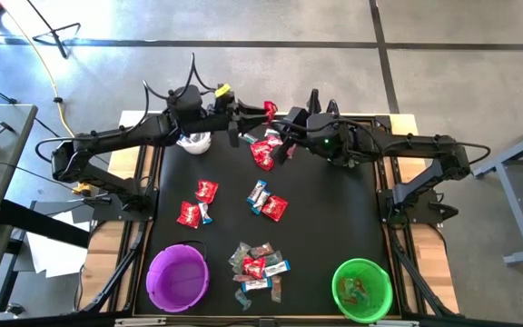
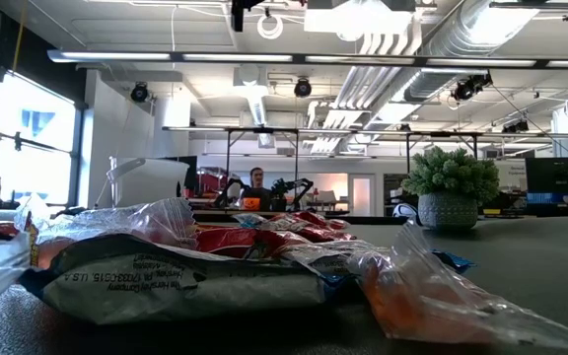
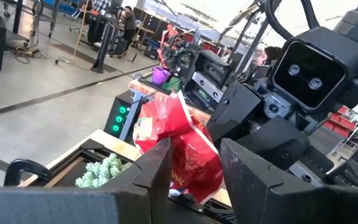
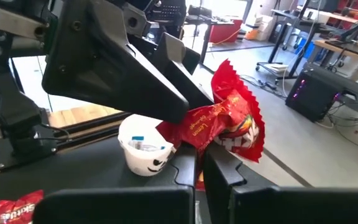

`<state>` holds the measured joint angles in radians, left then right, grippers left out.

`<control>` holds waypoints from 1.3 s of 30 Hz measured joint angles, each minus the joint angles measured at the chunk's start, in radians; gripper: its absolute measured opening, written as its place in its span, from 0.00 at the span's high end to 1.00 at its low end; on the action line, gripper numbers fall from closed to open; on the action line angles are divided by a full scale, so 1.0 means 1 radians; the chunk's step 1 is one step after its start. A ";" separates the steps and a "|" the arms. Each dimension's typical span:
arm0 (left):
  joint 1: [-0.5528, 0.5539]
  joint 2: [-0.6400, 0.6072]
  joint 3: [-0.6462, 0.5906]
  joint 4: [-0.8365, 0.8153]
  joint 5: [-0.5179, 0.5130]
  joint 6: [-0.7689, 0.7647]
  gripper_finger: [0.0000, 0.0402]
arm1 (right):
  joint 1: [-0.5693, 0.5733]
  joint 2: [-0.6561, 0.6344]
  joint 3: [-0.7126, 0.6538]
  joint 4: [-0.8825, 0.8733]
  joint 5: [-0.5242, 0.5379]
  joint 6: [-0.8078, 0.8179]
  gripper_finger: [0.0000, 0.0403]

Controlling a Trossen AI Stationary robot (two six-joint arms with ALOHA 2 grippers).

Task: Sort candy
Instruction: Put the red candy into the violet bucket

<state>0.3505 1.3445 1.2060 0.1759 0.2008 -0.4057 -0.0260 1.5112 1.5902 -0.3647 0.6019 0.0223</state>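
A shiny red candy bag (image 4: 229, 118) hangs in the air over the mat's far middle, also seen in the high view (image 1: 270, 111). My left gripper (image 3: 194, 171) reaches in from the left and my right gripper (image 4: 199, 165) from the right, only the right one shut on this bag. More candy lies on the black mat (image 1: 334, 218): red packets (image 1: 207, 191), blue-and-white bars (image 1: 258, 193) and a mixed pile (image 1: 257, 263). Another red packet (image 1: 263, 153) lies just below the grippers. My left gripper has the red bag's middle (image 3: 185, 158) between its two open fingers. The fingers (image 4: 179, 106) come level from the table's left. The bag is lifted clear of the mat. My right gripper pinches the bag's lower edge (image 4: 199, 146) between its shut fingers, slanting slightly down from the table's right. The rest of the bag stands up above the fingers, its crimped end (image 4: 225, 67) on top.
A white bowl with a face (image 4: 143, 152) stands under my left arm. A purple bowl (image 1: 178, 277) and a green bowl (image 1: 362, 289) stand at the near edge. A spiky pale green plant (image 3: 101, 173) sits on the mat at the far right. Wooden rails (image 1: 148, 173) border the mat.
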 joint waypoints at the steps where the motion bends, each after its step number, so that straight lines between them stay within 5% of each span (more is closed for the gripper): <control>1: 0.004 0.000 0.000 -0.002 0.002 0.004 0.69 | 0.000 0.000 0.000 -0.004 0.000 0.001 1.00; 18: 0.011 0.000 -0.001 0.000 0.039 0.170 0.53 | 0.010 -0.002 0.000 -0.028 -0.002 -0.021 0.99; 26: 0.018 -0.001 -0.001 0.001 -0.012 0.191 0.51 | 0.052 -0.002 0.000 -0.025 0.140 -0.094 0.99; 39: 0.016 -0.001 -0.001 0.013 -0.011 0.172 0.51 | 0.054 0.002 0.000 0.037 0.120 -0.110 0.99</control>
<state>0.3669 1.3434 1.2049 0.1893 0.1898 -0.2340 0.0280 1.5131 1.5906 -0.3273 0.7216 -0.0879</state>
